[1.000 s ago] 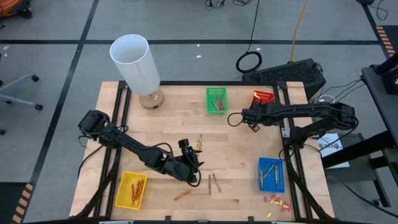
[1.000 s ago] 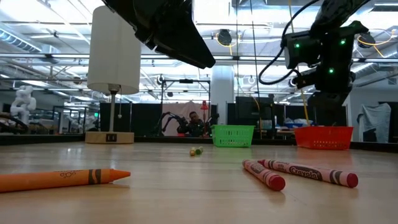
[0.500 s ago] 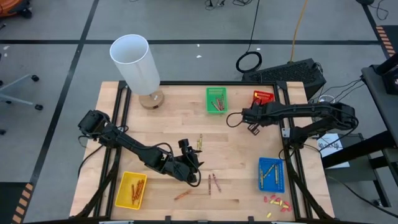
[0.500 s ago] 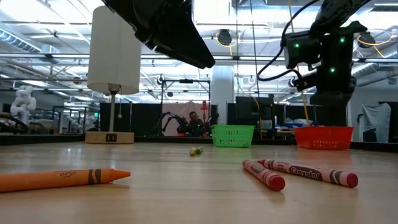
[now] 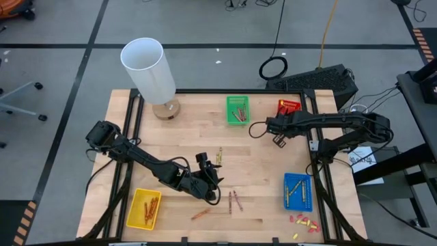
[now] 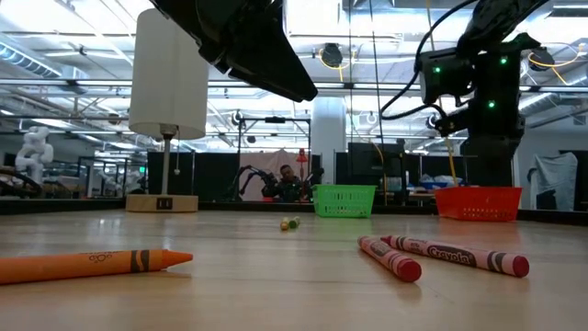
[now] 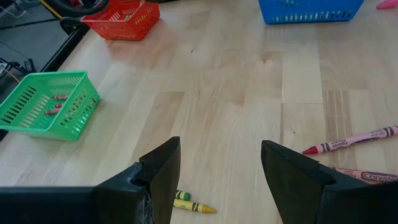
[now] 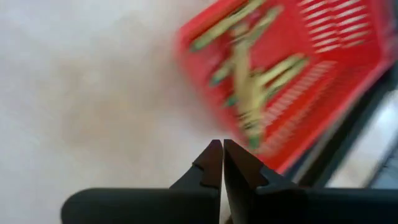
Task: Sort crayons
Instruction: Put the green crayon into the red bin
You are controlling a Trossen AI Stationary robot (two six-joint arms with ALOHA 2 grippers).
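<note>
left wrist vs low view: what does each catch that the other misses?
Only the left wrist view: the blue basket, crayons inside the green basket, and the open left gripper holding nothing. Only the low view: the orange crayon, the white lamp and the right arm's gripper up near the red basket. Both: green and red baskets, two red crayons, the small yellow and green crayons.

A pale butcher-block wooden tabletop (image 7: pixel 236 93) with visible grain and a soft satin sheen carries slotted plastic baskets: green (image 7: pixel 46 112), red (image 7: pixel 124 18), blue (image 7: pixel 311 9) and yellow (image 5: pixel 145 208). Paper-wrapped wax crayons (image 6: pixel 441 253) look matt. The smooth white cylindrical lampshade (image 5: pixel 149 68) stands on a round wooden base (image 5: pixel 166 109).
</note>
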